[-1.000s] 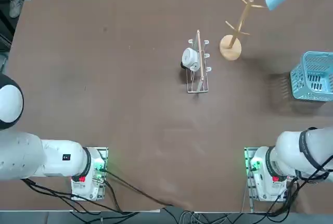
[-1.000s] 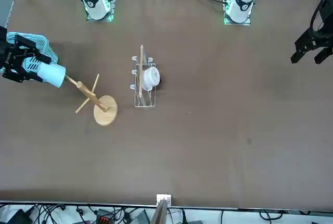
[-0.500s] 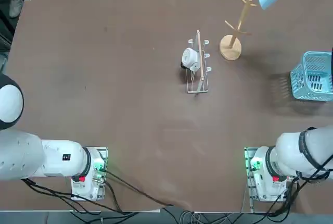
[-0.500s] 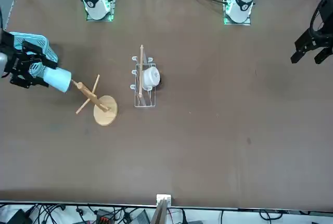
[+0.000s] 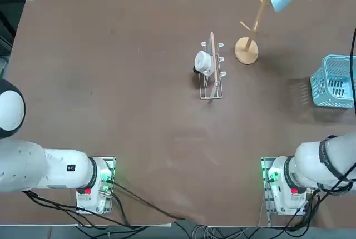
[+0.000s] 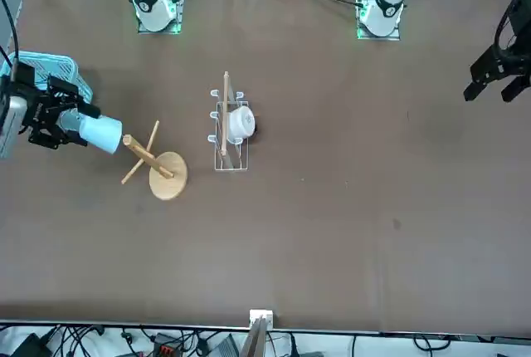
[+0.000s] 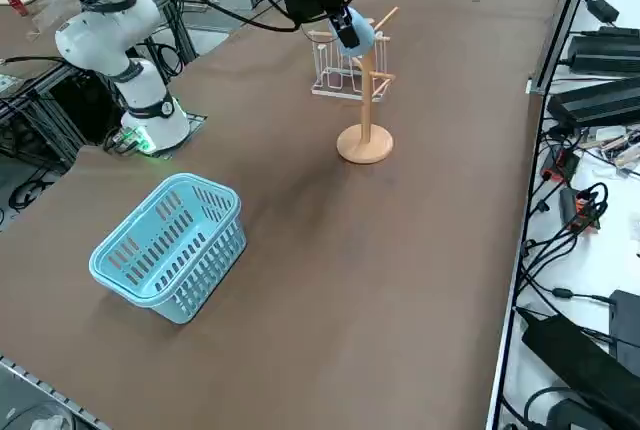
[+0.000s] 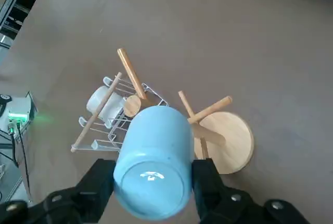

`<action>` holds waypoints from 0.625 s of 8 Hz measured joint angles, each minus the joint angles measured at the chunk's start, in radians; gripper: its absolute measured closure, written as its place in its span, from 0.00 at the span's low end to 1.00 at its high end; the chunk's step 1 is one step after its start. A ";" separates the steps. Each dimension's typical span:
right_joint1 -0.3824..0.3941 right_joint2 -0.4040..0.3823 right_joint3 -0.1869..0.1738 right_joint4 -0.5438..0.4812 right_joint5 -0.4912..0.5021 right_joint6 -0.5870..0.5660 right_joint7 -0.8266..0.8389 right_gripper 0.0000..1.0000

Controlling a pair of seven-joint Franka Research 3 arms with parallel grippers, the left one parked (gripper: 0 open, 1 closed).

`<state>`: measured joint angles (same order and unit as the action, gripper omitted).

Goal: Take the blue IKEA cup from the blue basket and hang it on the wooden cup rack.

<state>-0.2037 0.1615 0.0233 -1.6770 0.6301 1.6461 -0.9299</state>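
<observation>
Spanning the scene, table [image 5: 111,83]: brown, carrying everything.
Blue basket [image 7: 170,246]: near the table's right edge, empty.
Right gripper [image 8: 151,182]: raised over the far right corner, jaws clamped on the blue IKEA cup [image 8: 154,159].
Wooden cup rack [image 5: 253,25]: upright near the far edge.
Cup: tilted, mouth just beside the rack's top.

No text, label, brand or number is showing legibly on anything here. The base of the blue IKEA cup [image 8: 152,177], facing the wrist camera beside the wooden cup rack [image 8: 223,139], is carrying a small raised mark, but it is proving too faint to read.
</observation>
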 joint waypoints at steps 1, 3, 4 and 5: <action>0.001 0.011 0.000 0.000 0.001 0.004 -0.012 0.16; 0.002 0.024 0.000 0.000 0.005 0.013 -0.019 0.16; 0.003 0.026 0.000 0.000 0.006 0.013 -0.019 0.16; 0.003 0.026 0.000 0.000 0.009 0.014 -0.019 0.14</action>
<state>-0.2004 0.1873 0.0232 -1.6768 0.6391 1.6601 -0.9492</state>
